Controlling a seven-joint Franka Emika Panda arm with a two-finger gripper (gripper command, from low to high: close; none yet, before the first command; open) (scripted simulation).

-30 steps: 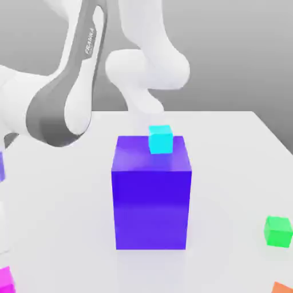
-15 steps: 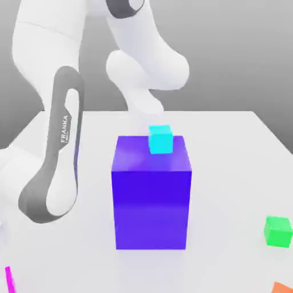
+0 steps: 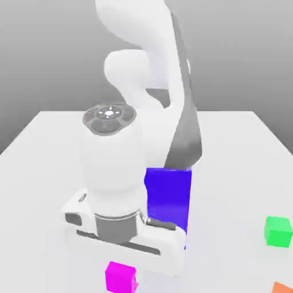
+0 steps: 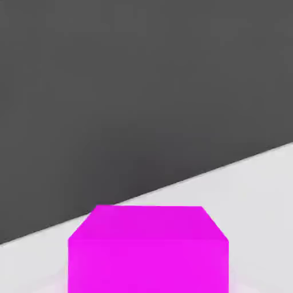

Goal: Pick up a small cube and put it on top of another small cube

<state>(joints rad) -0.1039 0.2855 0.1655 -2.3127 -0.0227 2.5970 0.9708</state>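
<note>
One magenta cube (image 3: 121,277) sits on the surface (image 3: 240,143) at six o'clock of your gripper (image 3: 121,252), whose jaws are clenched with the cube apparently between them. Lift carefully: an off-centre pinch could let it slip, or you could clip the blue-purple block (image 3: 169,197).

The white arm bends forward and down in the exterior view. Its hand (image 3: 121,260) points straight down, low, with its fingers closed.

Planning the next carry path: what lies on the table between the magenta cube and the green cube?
Nothing: in the exterior view the table between the magenta cube and the green cube is bare.
</note>
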